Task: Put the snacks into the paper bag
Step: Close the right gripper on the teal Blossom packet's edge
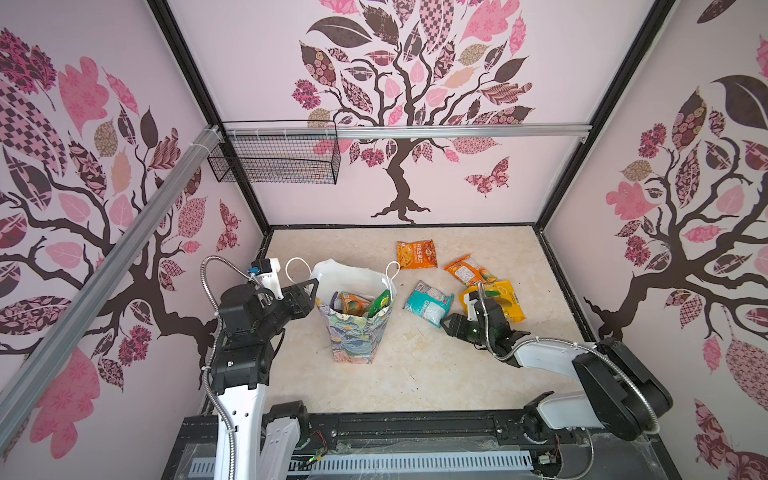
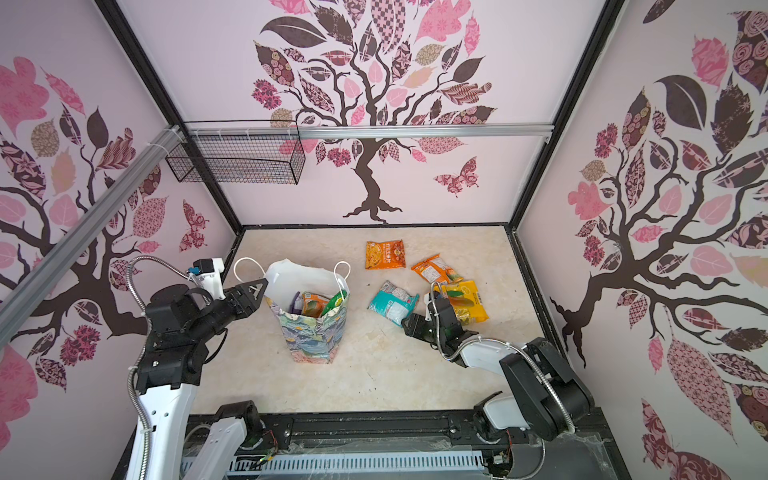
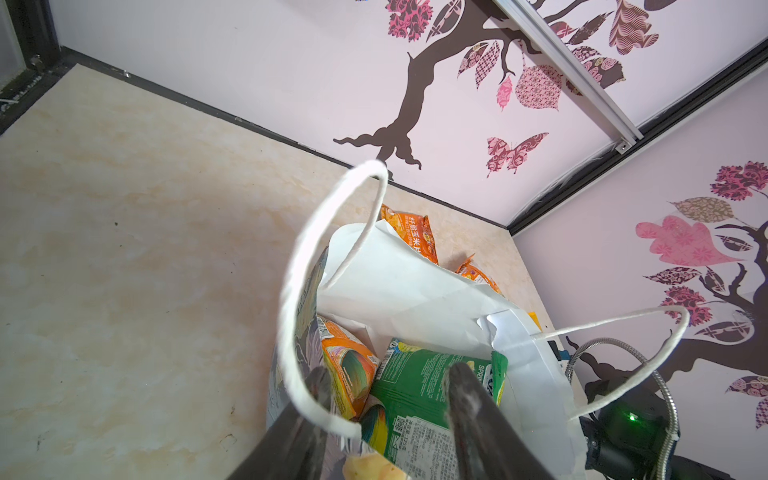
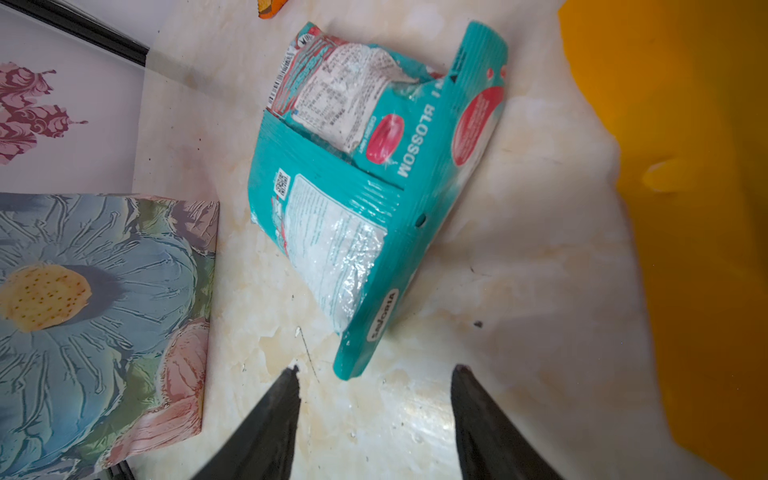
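The paper bag (image 1: 353, 332) (image 2: 311, 332) stands upright left of the table's middle, mouth open, with a green packet (image 3: 419, 386), an orange packet (image 3: 349, 365) and others inside. My left gripper (image 1: 312, 291) (image 3: 390, 374) is open at the bag's left rim, one finger outside the wall and one over the green packet; a white cord handle (image 3: 291, 316) crosses the outer finger. A teal packet (image 1: 428, 302) (image 4: 365, 178) lies flat right of the bag. My right gripper (image 1: 442, 322) (image 4: 377, 370) is open low over the table, the packet's near corner just ahead of its tips.
A yellow packet (image 1: 505, 299) (image 4: 698, 208) lies beside my right wrist, partly hidden by it. Two orange packets (image 1: 417, 254) (image 1: 467, 270) lie further back. A black wire basket (image 1: 274, 158) hangs on the back-wall rail. Patterned walls close in three sides.
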Motion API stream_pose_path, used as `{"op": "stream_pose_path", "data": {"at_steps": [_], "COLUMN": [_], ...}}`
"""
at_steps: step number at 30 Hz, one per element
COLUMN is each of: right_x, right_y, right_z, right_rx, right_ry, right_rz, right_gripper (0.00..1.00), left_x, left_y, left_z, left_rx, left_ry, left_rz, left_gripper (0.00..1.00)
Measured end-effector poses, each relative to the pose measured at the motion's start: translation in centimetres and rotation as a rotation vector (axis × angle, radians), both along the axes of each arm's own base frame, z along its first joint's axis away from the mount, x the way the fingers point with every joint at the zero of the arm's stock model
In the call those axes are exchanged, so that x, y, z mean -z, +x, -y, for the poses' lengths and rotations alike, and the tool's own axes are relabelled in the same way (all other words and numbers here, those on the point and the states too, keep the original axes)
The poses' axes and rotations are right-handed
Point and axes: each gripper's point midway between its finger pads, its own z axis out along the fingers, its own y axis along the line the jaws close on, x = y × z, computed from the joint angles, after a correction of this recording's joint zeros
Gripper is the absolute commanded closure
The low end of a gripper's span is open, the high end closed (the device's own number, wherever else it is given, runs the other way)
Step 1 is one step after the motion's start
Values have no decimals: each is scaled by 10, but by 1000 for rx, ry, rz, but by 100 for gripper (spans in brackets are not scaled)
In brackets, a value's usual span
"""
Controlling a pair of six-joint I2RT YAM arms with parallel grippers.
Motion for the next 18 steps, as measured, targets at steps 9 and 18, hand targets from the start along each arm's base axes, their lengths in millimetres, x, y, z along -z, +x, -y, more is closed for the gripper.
{"op": "stream_pose_path", "data": {"at_steps": [9, 18], "right_x": [14, 15], "right_y": [-4, 7], "right_z": [-10, -18], "right_rx": [-23, -21], "right_ry": [-9, 12], "right_rz": [-36, -16], "right_gripper": [41, 42], "left_x": [-1, -2], "left_y": [-1, -2], "left_z": [1, 1], "left_rx": [6, 4], "left_ry": [-1, -2], "left_rz": [5, 8], "left_gripper": [49, 47]}}
